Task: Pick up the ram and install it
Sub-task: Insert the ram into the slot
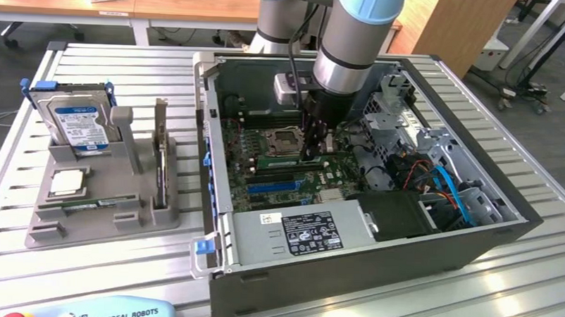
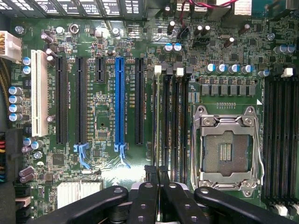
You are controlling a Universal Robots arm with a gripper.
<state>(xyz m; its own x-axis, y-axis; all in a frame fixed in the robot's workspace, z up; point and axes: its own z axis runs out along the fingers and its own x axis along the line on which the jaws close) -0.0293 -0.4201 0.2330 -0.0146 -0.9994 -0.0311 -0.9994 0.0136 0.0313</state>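
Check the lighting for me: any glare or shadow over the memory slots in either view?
Exterior view: even room light, but the arm shades the motherboard beneath it. Wrist view: memory slots evenly lit, no glare; only small glints on the CPU socket frame; the gripper itself looks dark.

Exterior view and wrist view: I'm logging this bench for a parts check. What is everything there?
table: one, silver, slatted, under everything
computer case: one, dark grey, open, mid-table
motherboard: one, green, inside the case
processor socket: one, silver, empty, on the motherboard
power supply: one, silver, labelled, near end of the case
holder: one, grey, at the exterior view's left of the case
hard drive: one, silver with blue label, upright in the holder
processor chip: one, silver, flat in the holder
ram: two, green, one flat in the holder, one in a memory slot at the gripper
arm: one, grey and light blue, reaching into the case
gripper: one, black, shut, over the memory slots
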